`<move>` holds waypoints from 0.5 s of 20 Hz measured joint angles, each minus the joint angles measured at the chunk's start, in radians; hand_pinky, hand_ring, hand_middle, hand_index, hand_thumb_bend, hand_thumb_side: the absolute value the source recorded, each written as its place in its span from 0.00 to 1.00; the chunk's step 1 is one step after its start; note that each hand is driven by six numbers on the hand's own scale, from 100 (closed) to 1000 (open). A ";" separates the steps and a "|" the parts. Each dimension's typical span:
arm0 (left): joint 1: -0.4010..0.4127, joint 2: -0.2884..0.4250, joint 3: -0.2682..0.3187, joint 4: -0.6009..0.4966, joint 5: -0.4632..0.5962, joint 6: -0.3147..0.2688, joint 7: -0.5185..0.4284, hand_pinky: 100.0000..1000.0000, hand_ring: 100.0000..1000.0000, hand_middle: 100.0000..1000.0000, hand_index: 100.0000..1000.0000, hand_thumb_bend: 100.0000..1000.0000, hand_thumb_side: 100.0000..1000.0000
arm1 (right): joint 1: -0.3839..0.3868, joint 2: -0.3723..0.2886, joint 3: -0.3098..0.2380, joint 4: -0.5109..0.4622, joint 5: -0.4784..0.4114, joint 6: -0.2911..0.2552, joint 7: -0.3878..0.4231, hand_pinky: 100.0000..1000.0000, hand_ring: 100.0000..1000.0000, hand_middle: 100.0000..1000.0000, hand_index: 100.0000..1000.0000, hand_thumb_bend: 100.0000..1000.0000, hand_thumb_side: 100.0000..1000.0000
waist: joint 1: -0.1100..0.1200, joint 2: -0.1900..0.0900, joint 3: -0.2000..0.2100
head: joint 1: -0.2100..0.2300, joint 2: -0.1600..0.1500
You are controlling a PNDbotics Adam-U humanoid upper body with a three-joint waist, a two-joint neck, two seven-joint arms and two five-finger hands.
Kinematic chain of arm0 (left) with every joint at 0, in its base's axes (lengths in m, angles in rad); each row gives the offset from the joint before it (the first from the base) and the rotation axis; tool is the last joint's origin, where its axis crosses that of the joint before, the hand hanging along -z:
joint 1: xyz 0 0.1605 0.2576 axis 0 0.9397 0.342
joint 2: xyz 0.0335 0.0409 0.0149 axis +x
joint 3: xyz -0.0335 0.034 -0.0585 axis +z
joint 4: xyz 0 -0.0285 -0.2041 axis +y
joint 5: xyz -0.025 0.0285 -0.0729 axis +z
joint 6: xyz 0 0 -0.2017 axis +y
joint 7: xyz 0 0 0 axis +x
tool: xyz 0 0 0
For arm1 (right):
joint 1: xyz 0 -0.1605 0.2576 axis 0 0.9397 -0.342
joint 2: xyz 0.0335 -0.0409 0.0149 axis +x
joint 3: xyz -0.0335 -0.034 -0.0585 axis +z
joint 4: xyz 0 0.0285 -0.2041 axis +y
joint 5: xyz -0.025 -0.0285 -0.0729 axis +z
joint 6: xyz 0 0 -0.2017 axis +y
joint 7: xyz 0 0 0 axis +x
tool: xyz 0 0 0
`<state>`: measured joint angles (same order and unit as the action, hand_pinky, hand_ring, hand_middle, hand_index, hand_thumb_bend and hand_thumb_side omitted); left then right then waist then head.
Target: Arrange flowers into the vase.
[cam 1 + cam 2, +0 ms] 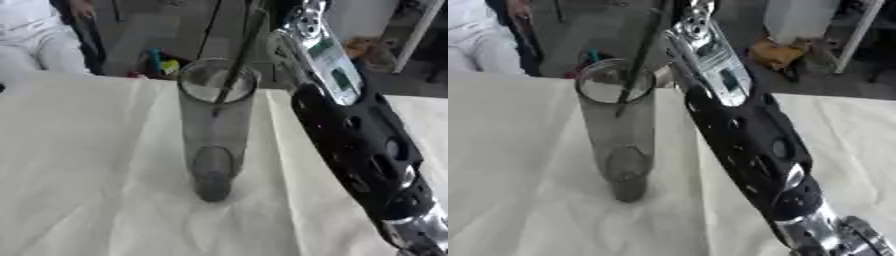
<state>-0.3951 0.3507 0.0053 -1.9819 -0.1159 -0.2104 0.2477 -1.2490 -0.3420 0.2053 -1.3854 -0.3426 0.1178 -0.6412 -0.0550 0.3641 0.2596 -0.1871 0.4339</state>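
Cream cloth (96, 175), creased in long folds, covers the surface from the near edge to the far one. Nearest on the robot's right, the right arm (372, 155) rises from the lower right corner, black casing with round holes below and a silver section with a green patch higher up, slanting up and away toward the top of the view. Its hand lies beyond the top edge, so whether its fingers are closed or spread cannot be told. Just left of the arm, mid-surface, stands a tall clear glass vase (215, 135), upright, with a thick rounded base. One dark flower stem (234, 70) leans inside it, its lower end against the inner wall below the rim, its upper part passing out through the mouth and up past the top of the view, close beside the arm. Beyond the surface's far edge lie a grey floor, some small colourful objects (157, 62) and a white post (418, 35).
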 measured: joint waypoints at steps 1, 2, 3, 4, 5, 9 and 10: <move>0.000 0.000 0.000 0.000 0.000 0.000 0.000 0.66 0.77 0.71 0.85 0.00 0.97 | 0.000 -0.003 0.003 -0.001 0.013 0.005 0.003 0.00 0.00 0.00 0.01 0.00 0.90 | 0.000 0.000 0.000 | 0.001 0.000; 0.000 0.000 0.001 0.000 0.000 0.000 0.000 0.66 0.77 0.71 0.85 0.00 0.97 | 0.001 -0.006 0.006 -0.005 0.027 0.009 0.006 0.00 0.00 0.00 0.03 0.00 0.91 | 0.000 0.000 0.000 | 0.002 0.000; 0.000 0.000 0.001 0.000 0.000 0.000 0.000 0.66 0.77 0.71 0.85 0.00 0.97 | 0.001 -0.007 0.006 -0.009 0.042 0.012 0.008 0.00 0.00 0.00 0.05 0.00 0.91 | 0.000 0.000 -0.001 | 0.002 0.000; 0.000 0.000 0.001 0.000 0.000 0.000 0.000 0.66 0.77 0.71 0.85 0.00 0.97 | 0.001 -0.008 0.008 -0.013 0.057 0.014 0.010 0.00 0.00 0.00 0.06 0.00 0.91 | 0.000 0.000 -0.001 | 0.004 0.000; 0.000 0.000 0.002 0.000 0.000 0.000 0.000 0.66 0.77 0.71 0.85 0.00 0.97 | 0.003 -0.008 0.011 -0.017 0.070 0.015 0.013 0.00 0.01 0.00 0.07 0.00 0.90 | 0.000 0.000 -0.001 | 0.005 0.000; 0.000 0.000 0.002 0.000 0.000 0.001 0.000 0.66 0.77 0.71 0.85 0.00 0.97 | 0.010 -0.008 0.011 -0.023 0.129 0.018 0.021 0.01 0.09 0.01 0.10 0.00 0.90 | 0.000 0.000 -0.002 | 0.007 0.000; 0.000 0.000 0.002 0.000 0.000 0.001 0.000 0.66 0.77 0.71 0.84 0.00 0.97 | 0.013 -0.008 0.011 -0.025 0.142 0.018 0.022 0.02 0.10 0.02 0.10 0.00 0.87 | 0.000 0.000 -0.002 | 0.008 0.000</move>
<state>-0.3951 0.3507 0.0076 -1.9819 -0.1159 -0.2096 0.2481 -1.2362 -0.3498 0.2164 -1.4101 -0.2007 0.1361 -0.6195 -0.0550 0.3641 0.2574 -0.1786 0.4339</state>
